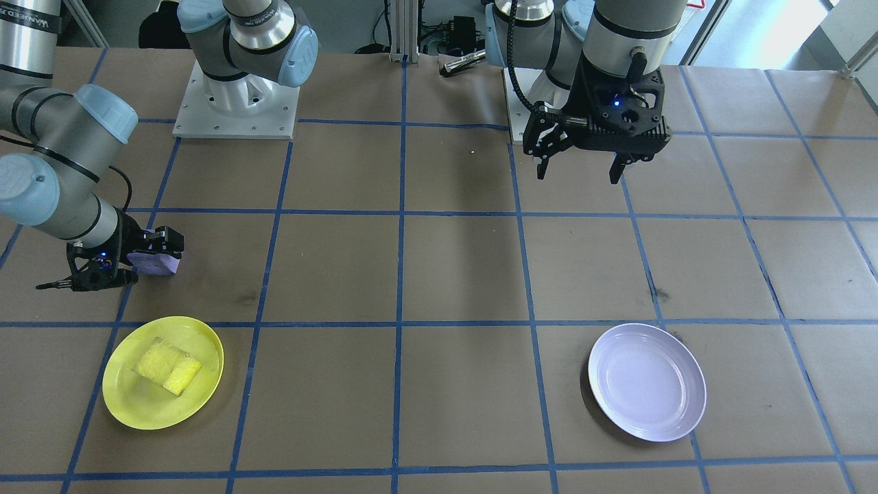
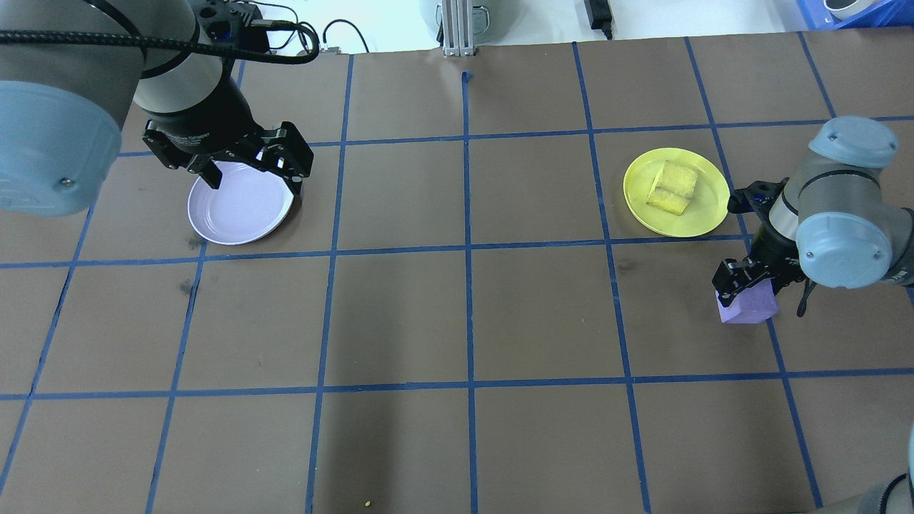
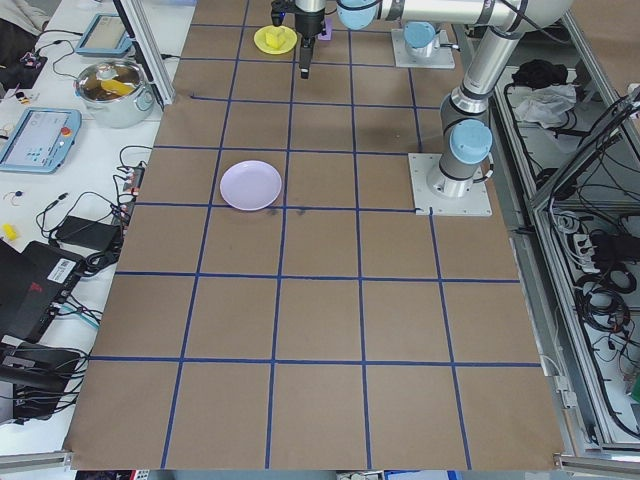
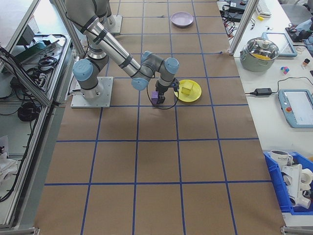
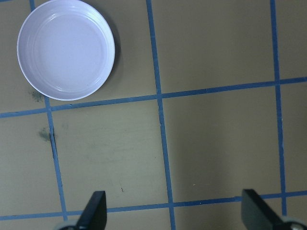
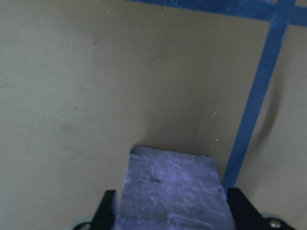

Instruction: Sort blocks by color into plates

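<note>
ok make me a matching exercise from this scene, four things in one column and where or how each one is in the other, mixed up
Things:
1. yellow block
2. purple block
3. lavender plate
4. left pincer

States:
A. empty, nothing lying in it
B. open, holding nothing, up off the table
C. lying in the yellow plate
D. between the fingers of the right pincer, outside both plates

Pairs: 1-C, 2-D, 3-A, 4-B
</note>
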Controlling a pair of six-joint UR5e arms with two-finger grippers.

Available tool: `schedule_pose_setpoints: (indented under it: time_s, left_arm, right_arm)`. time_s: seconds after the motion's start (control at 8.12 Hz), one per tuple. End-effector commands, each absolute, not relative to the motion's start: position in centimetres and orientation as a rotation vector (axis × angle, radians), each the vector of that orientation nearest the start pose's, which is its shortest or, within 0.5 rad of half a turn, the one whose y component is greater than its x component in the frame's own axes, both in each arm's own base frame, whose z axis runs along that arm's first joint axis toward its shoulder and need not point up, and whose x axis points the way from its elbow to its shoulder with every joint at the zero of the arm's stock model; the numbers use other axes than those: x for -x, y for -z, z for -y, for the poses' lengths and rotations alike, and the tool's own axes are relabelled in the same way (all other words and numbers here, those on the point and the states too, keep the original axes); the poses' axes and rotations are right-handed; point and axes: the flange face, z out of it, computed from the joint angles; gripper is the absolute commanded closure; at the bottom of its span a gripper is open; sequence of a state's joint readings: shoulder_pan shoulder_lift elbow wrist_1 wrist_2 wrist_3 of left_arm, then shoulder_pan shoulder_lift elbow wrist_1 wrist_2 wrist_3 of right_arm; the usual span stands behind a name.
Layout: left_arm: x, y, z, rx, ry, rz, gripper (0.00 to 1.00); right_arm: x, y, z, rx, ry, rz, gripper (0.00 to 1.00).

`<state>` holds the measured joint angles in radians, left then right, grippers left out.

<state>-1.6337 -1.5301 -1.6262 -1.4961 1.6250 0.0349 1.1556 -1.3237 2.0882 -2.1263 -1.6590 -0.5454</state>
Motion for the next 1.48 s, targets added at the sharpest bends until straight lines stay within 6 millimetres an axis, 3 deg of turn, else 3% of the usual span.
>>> schedule_pose_setpoints:
  time_s: [0.0,0.25,0.37,0.62,0.74,1.11,1.35]
  left_arm:
    - [15.8,-48.4,47.1,-0.147,0.084,-3.084,0.0]
    - [15.8,-48.4,47.0,-0.149,0.084,-3.084,0.0]
    - [15.8,-48.6,47.0,-0.149,0.091,-3.084,0.0]
    - [15.8,-48.6,47.0,-0.147,0.089,-3.084,0.0]
    - [15.8,-48.4,47.0,-0.145,0.084,-3.084,0.0]
    - [15.8,-48.8,46.7,-0.151,0.098,-3.082,0.0]
    - [15.8,-48.9,46.7,-0.151,0.101,-3.084,0.0]
  right_arm:
    - [7.4,-18.7,47.4,0.159,-0.377,-3.098,0.74]
    - [5.8,-21.3,47.7,-0.03,-0.343,-3.039,0.76]
    - [3.0,-23.4,47.8,-0.111,-0.316,-2.977,0.75]
    - [-6.7,-23.8,47.5,-0.16,-0.339,-2.993,0.73]
    - [-11.9,-24.8,47.5,-0.08,-0.289,-2.987,0.7]
    - [-24.2,-27.9,48.2,0.09,-0.169,-2.943,0.68]
    - [-32.8,-26.5,48.3,0.231,0.015,-2.913,0.6]
